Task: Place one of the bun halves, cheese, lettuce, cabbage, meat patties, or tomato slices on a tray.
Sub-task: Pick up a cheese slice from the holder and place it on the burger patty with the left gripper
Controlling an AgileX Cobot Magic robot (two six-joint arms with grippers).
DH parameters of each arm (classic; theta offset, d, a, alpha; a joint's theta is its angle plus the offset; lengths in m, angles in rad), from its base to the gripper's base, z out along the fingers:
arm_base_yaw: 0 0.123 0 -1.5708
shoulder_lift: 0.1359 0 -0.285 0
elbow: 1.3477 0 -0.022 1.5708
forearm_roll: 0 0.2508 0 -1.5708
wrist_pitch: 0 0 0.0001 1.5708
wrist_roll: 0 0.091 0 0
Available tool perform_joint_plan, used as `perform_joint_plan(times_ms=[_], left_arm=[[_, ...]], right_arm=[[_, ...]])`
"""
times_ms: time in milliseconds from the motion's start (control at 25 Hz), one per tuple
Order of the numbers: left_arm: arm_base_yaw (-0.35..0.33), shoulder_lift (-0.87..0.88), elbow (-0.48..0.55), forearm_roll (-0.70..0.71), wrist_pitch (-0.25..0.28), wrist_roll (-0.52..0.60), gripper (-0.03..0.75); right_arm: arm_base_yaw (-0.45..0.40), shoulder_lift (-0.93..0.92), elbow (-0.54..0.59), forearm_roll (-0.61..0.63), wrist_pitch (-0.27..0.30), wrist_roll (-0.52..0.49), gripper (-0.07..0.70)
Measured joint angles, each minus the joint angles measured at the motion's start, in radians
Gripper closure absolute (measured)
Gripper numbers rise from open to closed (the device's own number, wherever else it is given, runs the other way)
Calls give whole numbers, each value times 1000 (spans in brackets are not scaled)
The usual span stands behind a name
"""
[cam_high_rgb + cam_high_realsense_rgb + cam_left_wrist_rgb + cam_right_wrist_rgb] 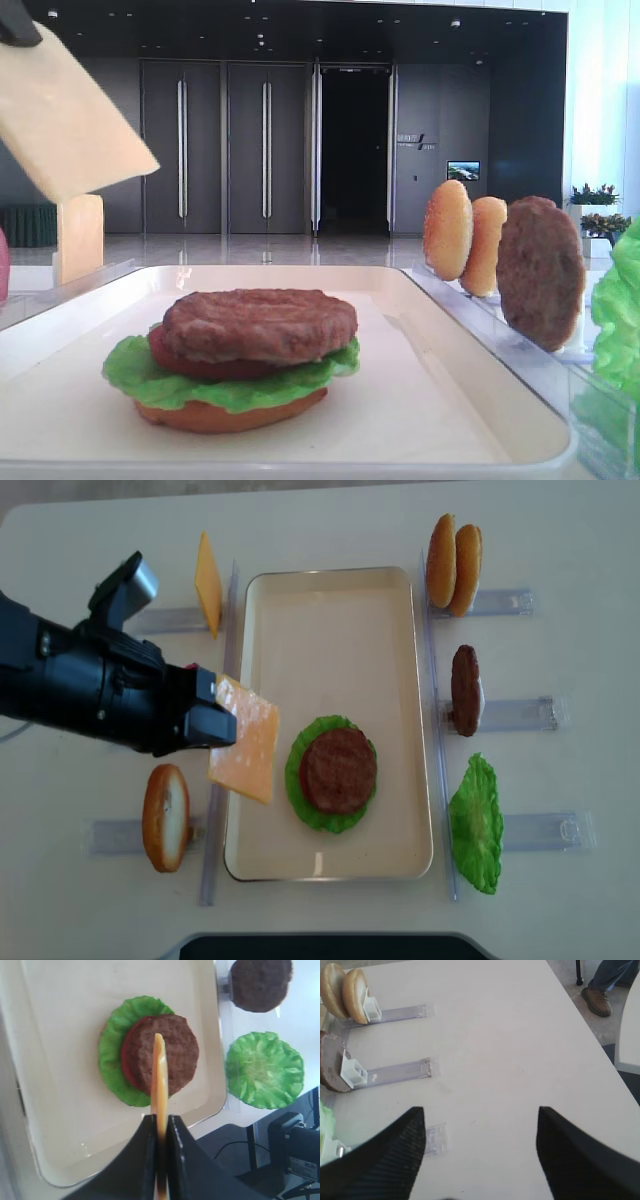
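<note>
Glossy cream tray, smooth matt cheese, rough grainy patty, ruffled lettuce.

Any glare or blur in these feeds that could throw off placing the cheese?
High exterior view: bright window at right washes out the lettuce; cheese in the left gripper stays sharp. Left wrist view: cheese edge-on, slightly soft; small glints on the tray. Right wrist view: right gripper fingers blurred.

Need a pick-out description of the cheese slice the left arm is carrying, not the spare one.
Start at the cream tray in the middle of the table. Over its left rim, the left gripper pinches a yellow-orange cheese slice, tilted in the air beside the stacked patty. The other cheese slice stands upright in a clear rack off the tray's far left corner, ungripped.
</note>
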Motion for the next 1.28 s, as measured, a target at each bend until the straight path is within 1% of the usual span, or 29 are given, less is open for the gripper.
perform_joint_plan(times_ms=[80,240,320,400,440,520,600,680,840,1040,1160,1280], left_arm=[[0,0,23,-87,-12,100,693],[0,1,49,-208,-26,233,693],[15,14,55,-251,-19,288,693],[64,49,64,-331,6,347,693],[91,66,73,-385,25,398,693],[154,110,95,-532,83,510,693],[183,142,103,-611,136,595,693],[186,170,104,-632,159,623,693],[186,239,107,-631,184,644,693],[183,325,107,-638,186,684,693],[151,366,107,-694,186,733,693],[94,398,107,-759,185,771,693]], right_arm=[[0,0,0,0,0,0,150],[0,0,0,0,0,0,150],[0,0,0,0,0,0,150],[0,0,0,0,0,0,150],[0,0,0,0,0,0,150],[0,0,0,0,0,0,150],[0,0,0,0,0,0,150],[0,0,0,0,0,0,150],[0,0,0,0,0,0,150],[0,0,0,0,0,0,150],[0,0,0,0,0,0,150],[0,0,0,0,0,0,150]])
